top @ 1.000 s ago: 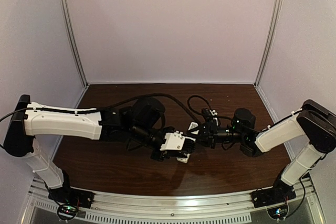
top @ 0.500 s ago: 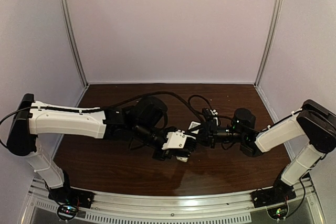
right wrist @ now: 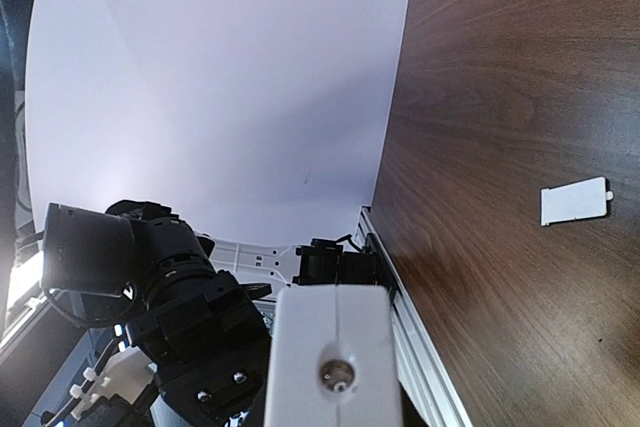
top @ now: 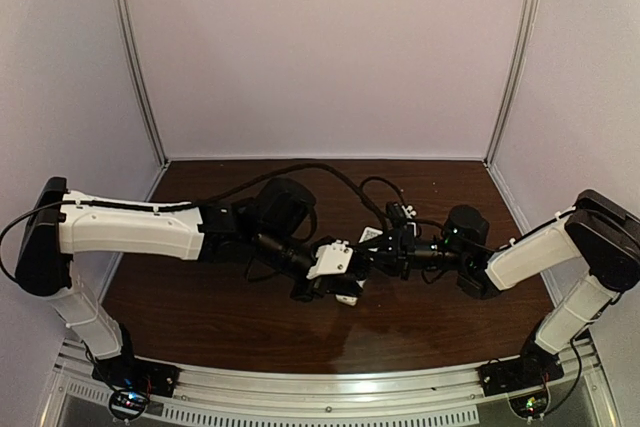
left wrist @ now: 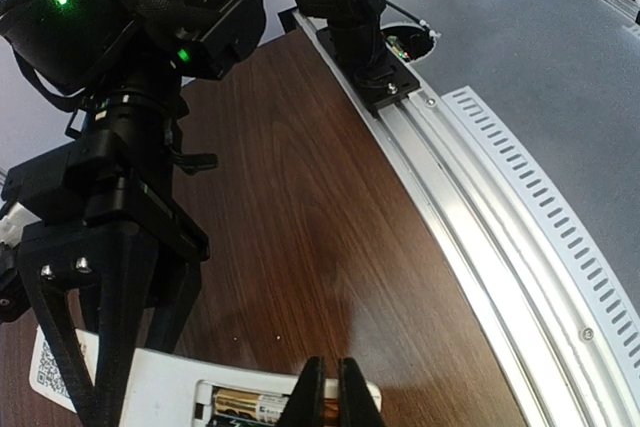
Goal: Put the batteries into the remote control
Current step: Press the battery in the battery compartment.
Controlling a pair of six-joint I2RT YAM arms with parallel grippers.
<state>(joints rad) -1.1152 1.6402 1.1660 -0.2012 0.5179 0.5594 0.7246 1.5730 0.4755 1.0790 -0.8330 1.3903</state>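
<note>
**Seating a battery in the held remote: watch for slip and skew**

Remote control (left wrist: 170,382) sits at the bottom left of the left wrist view, raised off the table (left wrist: 300,197), its back compartment open. One gold-brown battery (left wrist: 245,405) lies inside the bay; I cannot tell whether a second is in.

Risks, as judged:
- Downward push from the left fingertips could rock the remote in its clamp, since it is held at one spot only and has nothing under it.
- The battery could pop up off its spring contact if pressed at one end, or roll out and fall to the wood.
- The narrow tips could skid off the round cell onto the bay rim.

Left gripper (left wrist: 328,392): jaws drawn almost together with only a thin slit between, nothing visible in it; tips at the edge of the bay, right by the battery.

Right gripper (left wrist: 115,372): fingers straddle the remote and clamp it.

Cover piece (right wrist: 574,202) lies flat on the wood at the right of the right wrist view, well apart.
</note>
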